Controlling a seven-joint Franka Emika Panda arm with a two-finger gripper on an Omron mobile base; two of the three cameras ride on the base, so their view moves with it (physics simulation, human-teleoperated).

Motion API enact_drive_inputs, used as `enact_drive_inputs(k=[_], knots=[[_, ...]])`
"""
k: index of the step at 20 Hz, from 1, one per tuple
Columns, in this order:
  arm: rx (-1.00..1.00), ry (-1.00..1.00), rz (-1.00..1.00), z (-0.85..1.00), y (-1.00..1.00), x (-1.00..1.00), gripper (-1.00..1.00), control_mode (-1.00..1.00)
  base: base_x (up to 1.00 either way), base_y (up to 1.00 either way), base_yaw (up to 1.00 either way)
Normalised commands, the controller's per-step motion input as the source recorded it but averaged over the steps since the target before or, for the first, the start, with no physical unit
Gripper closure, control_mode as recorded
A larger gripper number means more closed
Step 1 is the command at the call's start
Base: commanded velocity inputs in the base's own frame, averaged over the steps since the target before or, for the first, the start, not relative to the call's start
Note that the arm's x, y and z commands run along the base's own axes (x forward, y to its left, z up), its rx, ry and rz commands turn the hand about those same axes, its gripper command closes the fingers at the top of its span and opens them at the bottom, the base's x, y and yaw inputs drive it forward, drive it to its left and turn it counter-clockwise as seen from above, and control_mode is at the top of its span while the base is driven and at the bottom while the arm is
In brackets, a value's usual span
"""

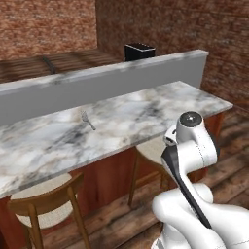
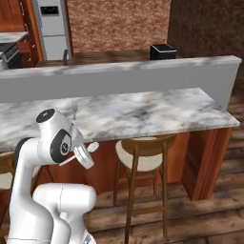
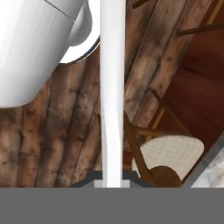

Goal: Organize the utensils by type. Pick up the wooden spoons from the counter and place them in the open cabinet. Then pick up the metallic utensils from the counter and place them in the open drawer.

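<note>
Metallic spoon, slim and pale, sits clamped by one end in the closed gripper below the counter edge; the fork lies on the marble. So thin a hold could likely let it slip mid-swing.

Wooden stools, brick wall, possibly a toaster

The counter has a polished white marble top with grey veins over a reddish-brown wooden base; its raised ledge is flat matt grey. A thin silvery metal fork lies left of centre. The pale spoon looks smooth and satiny. Stools are varnished wood with woven cream seats; rough plank floor, coarse brick walls
</note>
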Motion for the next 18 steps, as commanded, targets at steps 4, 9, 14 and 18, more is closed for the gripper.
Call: enact_drive_inputs(k=[4, 9, 14, 18], knots=[[0.0, 0.0, 0.0, 0.0, 0.0, 0.0, 1.0, 1.0, 0.36, -0.6, -0.03], [0.0, 0.0, 0.0, 0.0, 0.0, 0.0, 1.0, 1.0, 0.48, -0.99, 0.0], [0.0, 0.0, 0.0, 0.0, 0.0, 0.0, 1.0, 1.0, 0.44, -1.0, 0.0], [0.0, 0.0, 0.0, 0.0, 0.0, 0.0, 1.0, 1.0, 0.38, -1.0, 0.0]])
